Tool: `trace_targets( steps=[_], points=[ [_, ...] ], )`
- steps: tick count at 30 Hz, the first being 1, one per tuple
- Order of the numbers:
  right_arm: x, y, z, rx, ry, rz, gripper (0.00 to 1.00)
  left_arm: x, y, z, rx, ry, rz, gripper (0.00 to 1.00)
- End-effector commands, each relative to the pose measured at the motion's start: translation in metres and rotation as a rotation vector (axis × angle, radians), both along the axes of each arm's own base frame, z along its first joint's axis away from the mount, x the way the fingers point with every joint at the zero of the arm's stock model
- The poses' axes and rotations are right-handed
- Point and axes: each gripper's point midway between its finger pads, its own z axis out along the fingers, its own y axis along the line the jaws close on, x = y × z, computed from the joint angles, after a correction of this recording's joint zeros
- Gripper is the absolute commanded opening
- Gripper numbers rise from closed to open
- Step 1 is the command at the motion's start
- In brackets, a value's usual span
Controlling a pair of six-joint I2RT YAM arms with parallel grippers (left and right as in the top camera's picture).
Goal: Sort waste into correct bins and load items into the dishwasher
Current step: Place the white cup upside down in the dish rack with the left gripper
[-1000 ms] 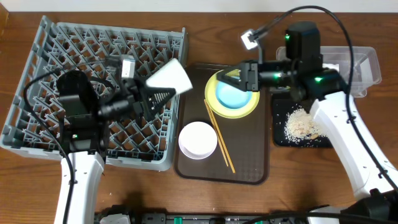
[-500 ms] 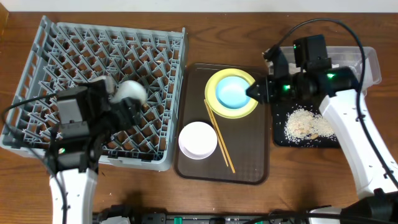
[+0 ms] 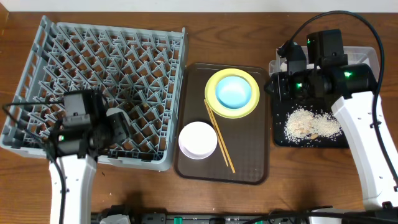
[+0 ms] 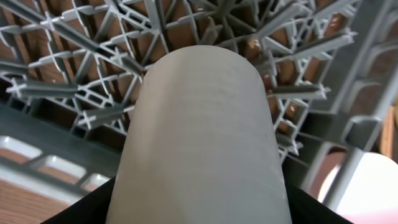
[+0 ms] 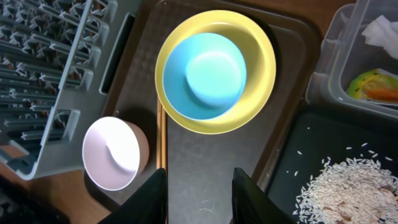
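My left gripper (image 3: 111, 122) is shut on the small white cup (image 4: 199, 137), which it holds low over the front part of the grey dish rack (image 3: 93, 68). The cup fills the left wrist view. My right gripper (image 5: 199, 199) is open and empty. It hangs over the right edge of the brown tray, next to the black tray (image 3: 280, 138) that holds the rice scraps (image 3: 308, 123). The light blue bowl (image 3: 234, 91) sits in the yellow plate (image 3: 249, 106). The white bowl (image 3: 198, 139) and the chopsticks (image 3: 219, 137) lie on the brown tray. The napkin (image 5: 382, 28) and the wrapper (image 5: 373, 87) lie in the clear tub (image 5: 333, 68).
The brown serving tray (image 3: 249, 165) lies between the rack and the bins. My right arm covers most of the clear tub (image 3: 372, 62) in the overhead view. Bare wooden table (image 3: 298, 180) runs along the front.
My left gripper carried the cup from over the rack's right side to its front left and lowered it. My right gripper drew back to the right, away from the plate.
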Motion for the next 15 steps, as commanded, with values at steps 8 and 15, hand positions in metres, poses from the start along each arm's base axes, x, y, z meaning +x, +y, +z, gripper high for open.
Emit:
trace_targets(
  steps=[8, 15],
  points=[
    [-0.004, -0.004, 0.005, -0.018, -0.004, 0.007, 0.34, 0.029, 0.019, -0.039, 0.063, 0.097, 0.017, 0.57],
    [-0.007, -0.004, 0.004, -0.020, 0.011, 0.007, 0.45, 0.036, 0.019, -0.048, 0.059, 0.115, 0.016, 0.94]
  ],
)
